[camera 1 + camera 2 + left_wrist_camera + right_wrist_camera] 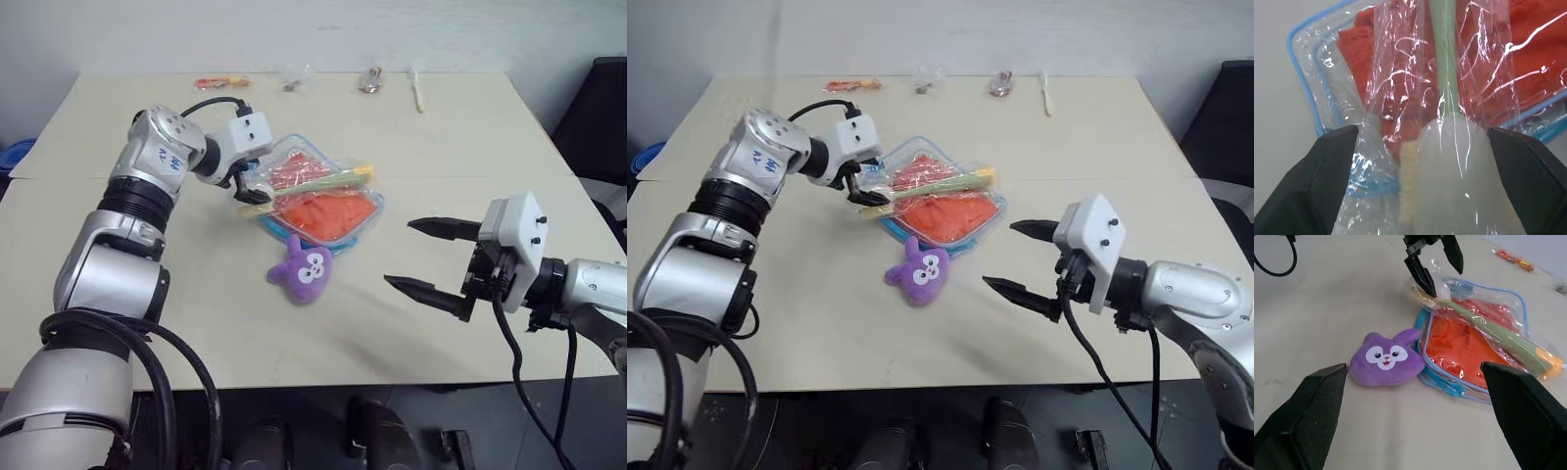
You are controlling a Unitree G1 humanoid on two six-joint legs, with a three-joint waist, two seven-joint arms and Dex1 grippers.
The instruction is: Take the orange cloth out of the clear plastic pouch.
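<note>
The clear plastic pouch [277, 233] with a light blue rim lies flat at the table's middle, and the orange cloth [328, 213] is inside it. A clear wrinkly bag holding a yellow-green brush [318, 179] lies across the pouch's top. My left gripper [245, 188] is open at the pouch's left end. In the left wrist view the brush's white head [1449, 161] sits between the fingers [1317, 181]. My right gripper [400, 253] is open, held above the table to the right of the pouch, pointing toward it.
A purple plush toy [304, 272] lies just in front of the pouch. Several small items, including a red packet [220, 82] and a white stick [418, 93], sit along the table's far edge. A black chair [600, 117] stands at the right.
</note>
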